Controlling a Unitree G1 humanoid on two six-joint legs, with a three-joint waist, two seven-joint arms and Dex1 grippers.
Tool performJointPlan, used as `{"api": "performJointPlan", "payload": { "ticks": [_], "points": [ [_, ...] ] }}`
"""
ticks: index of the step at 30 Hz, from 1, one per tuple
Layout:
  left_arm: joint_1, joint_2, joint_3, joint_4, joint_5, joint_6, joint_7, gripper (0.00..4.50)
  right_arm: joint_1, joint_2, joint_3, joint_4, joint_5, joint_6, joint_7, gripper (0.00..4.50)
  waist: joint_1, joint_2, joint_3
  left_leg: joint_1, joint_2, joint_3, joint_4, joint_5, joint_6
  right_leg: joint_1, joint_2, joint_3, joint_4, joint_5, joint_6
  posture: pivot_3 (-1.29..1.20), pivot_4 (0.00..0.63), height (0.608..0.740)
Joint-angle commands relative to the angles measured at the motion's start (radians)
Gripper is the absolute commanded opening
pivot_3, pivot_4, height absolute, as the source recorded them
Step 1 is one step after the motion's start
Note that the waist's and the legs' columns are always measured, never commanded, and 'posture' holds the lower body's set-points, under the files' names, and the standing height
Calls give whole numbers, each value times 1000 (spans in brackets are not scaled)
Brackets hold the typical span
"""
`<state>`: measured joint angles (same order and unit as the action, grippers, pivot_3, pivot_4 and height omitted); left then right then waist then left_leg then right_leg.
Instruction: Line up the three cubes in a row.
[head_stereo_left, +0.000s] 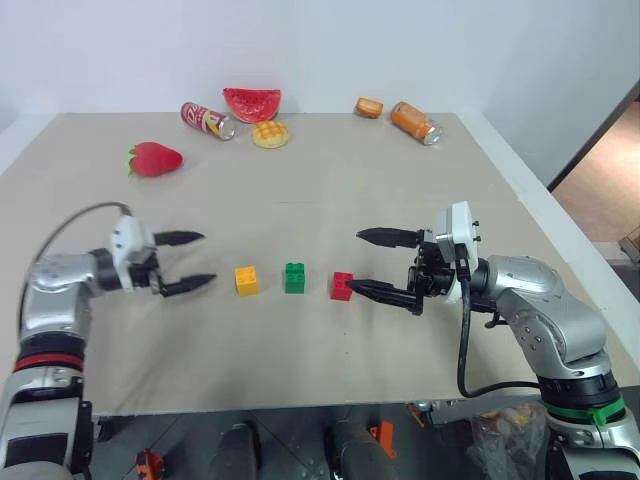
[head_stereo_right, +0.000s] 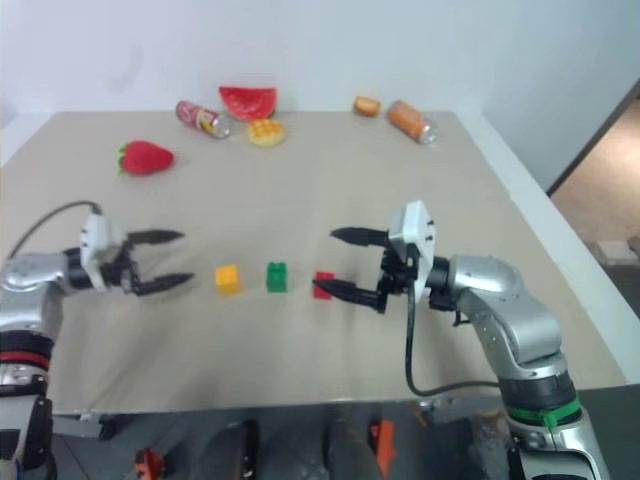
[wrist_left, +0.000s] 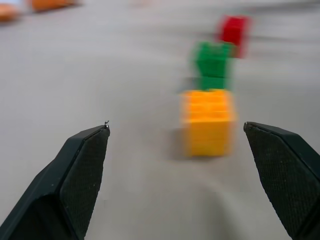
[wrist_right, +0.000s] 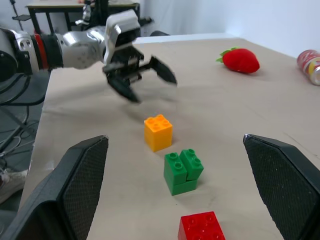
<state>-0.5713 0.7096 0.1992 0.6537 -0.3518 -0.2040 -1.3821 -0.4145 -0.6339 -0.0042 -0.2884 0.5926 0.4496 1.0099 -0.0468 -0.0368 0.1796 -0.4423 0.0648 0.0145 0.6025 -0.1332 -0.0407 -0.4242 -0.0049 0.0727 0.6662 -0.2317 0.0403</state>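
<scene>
1. Left gripper (head_stereo_left: 205, 261) hangs over the tabletop (head_stereo_left: 300, 340) with its two black fingers spread wide and nothing between them; it points toward the yellow-orange cube (head_stereo_left: 246, 281), which sits a short way off its tips, untouched.
2. Right gripper (head_stereo_left: 365, 262) points in from the other side, fingers likewise spread to their full width and holding nothing. Its lower finger (head_stereo_left: 378, 292) is well higher than the red cube (head_stereo_left: 342, 286); it does not touch the cube.
3. At the far edge of the tabletop lie a red can (head_stereo_left: 206, 120), an orange can (head_stereo_left: 415, 122), a watermelon slice toy (head_stereo_left: 252, 102), a round waffle-like pastry (head_stereo_left: 270, 134) and a small orange pastry (head_stereo_left: 369, 107). A strawberry toy (head_stereo_left: 154, 159) sits nearer, on the left side, well apart from the cubes.
4. The three cubes stand between the two grippers in a row running left to right: yellow-orange, then the green cube (head_stereo_left: 294, 277), then red. Small gaps separate them, and none touches another.
5. In the right wrist view the green cube (wrist_right: 183, 170) sits turned at an angle to the yellow-orange cube (wrist_right: 158, 132), and all three show studded tops.
</scene>
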Motion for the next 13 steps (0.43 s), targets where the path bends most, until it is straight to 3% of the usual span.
{"api": "performJointPlan", "payload": {
  "ticks": [1,4,8,13],
  "points": [
    [61,31,131,-84,-58,314,314,4451,-22,55,-50,100,-80,-91,-114,4500,-3,0,0,0,0,0,0,0,0,0,0,0,0,0,0,0,150,740],
    [157,-14,216,-231,-72,445,561,4451,-48,133,-125,264,-139,-159,-284,4500,-2,0,0,1,1,1,0,0,0,0,0,0,0,1,1,0,150,740],
    [330,-109,275,-479,-141,544,692,4451,-86,200,-179,466,-265,-219,-539,4500,4,0,0,0,1,2,0,0,0,0,-2,0,0,1,1,0,150,740],
    [436,-243,275,-681,-187,601,843,4451,-86,293,-206,543,-322,-272,-716,4500,6,-1,0,1,0,3,0,0,0,0,-2,1,0,1,1,0,150,740]
  ]
}}
